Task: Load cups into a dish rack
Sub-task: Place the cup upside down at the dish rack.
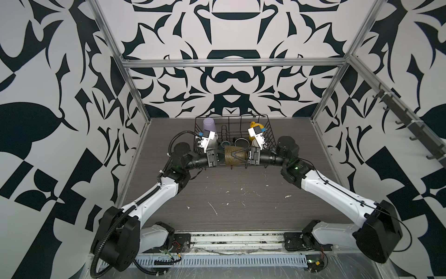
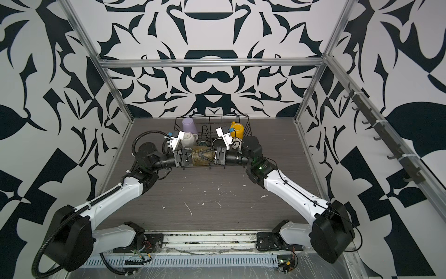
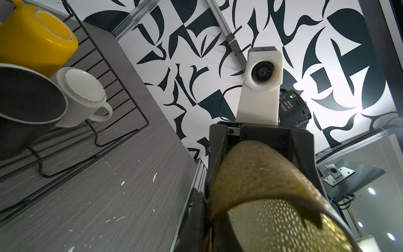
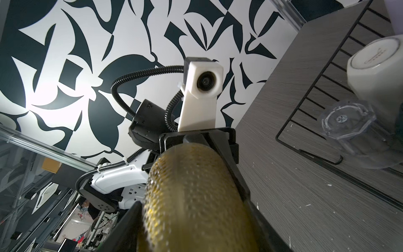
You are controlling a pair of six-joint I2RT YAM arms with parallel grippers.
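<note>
The left gripper (image 1: 220, 157) is pinched shut on the rim wall of the cup (image 1: 228, 161). The right gripper (image 1: 235, 155) faces it, fingers spread on either side of the cup's base end; whether they already press it I cannot tell. The cup lies level between the two, mouth toward the left gripper and base toward the right. Its long axis runs along the near edge of the rack (image 1: 266, 125), and it hangs about over that edge. Both arms are equally near. The rack's inside lies just beyond the cup, toward the far edge of the tabletop (image 1: 229, 205), so the coming move is probably a short carry inward.
</note>
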